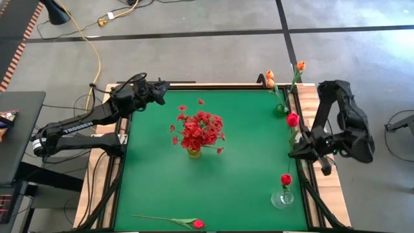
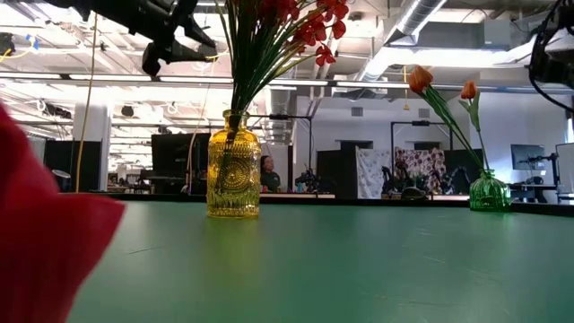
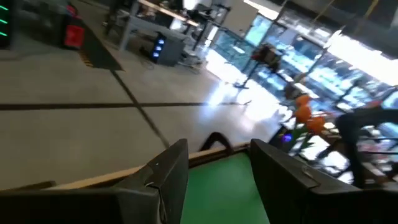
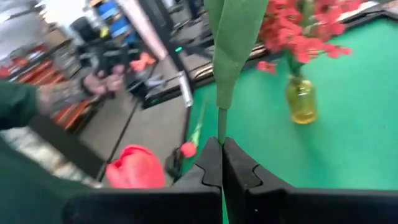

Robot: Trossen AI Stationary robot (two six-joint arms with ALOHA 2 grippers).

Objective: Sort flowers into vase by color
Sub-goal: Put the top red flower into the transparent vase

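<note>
My right gripper (image 1: 294,153) hovers over the table's right edge, shut on a red-pink tulip (image 1: 292,119). A clear vase (image 1: 283,198) at the near right holds one red tulip (image 1: 285,179). At the far right, a green vase (image 1: 281,109) holds orange tulips (image 1: 270,77). The yellow vase (image 1: 194,153) mid-table holds bushy red sprigs (image 1: 199,129). Another red tulip (image 1: 197,223) lies flat by the near edge. My left gripper (image 1: 162,87) is open, above the far-left corner. My right gripper pinches the tulip's thin green stem (image 4: 221,134) between its two shut fingers, which lie across it. The fingers come from the table's right side. The flower is lifted clear; its leaf (image 4: 233,37) and bud (image 1: 292,119) lie beyond the fingers toward the far edge.
The lying tulip shows as a red blur (image 2: 45,233) close to the low camera. A wooden rim (image 1: 123,194) frames the green table. Bare green surface lies between the yellow vase and both right-hand vases. A person's hand (image 4: 102,81) shows in the room beyond.
</note>
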